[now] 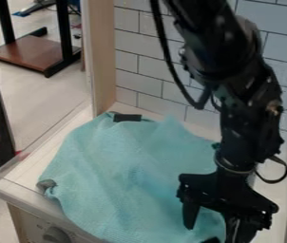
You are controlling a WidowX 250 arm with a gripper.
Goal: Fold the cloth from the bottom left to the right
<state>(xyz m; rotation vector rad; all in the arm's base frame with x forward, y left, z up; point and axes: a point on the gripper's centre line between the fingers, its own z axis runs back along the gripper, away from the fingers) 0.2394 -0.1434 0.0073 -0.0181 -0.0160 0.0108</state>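
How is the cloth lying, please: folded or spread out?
Mostly spread out: the cloth covers a broad area of the counter, rumpled by loose ridges.

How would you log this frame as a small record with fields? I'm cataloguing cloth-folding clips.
cloth: light blue-green cloth, mostly spread out, rumpled, no neat fold visible
cloth edges: dark patch at the far edge, grey patch at the left
surface: pale counter, its front edge partly covered by the cloth
gripper: black gripper, fingers apart, at the cloth's lower right in the view
grip on cloth: none
behind: tiled wall
below counter edge: dark round knob
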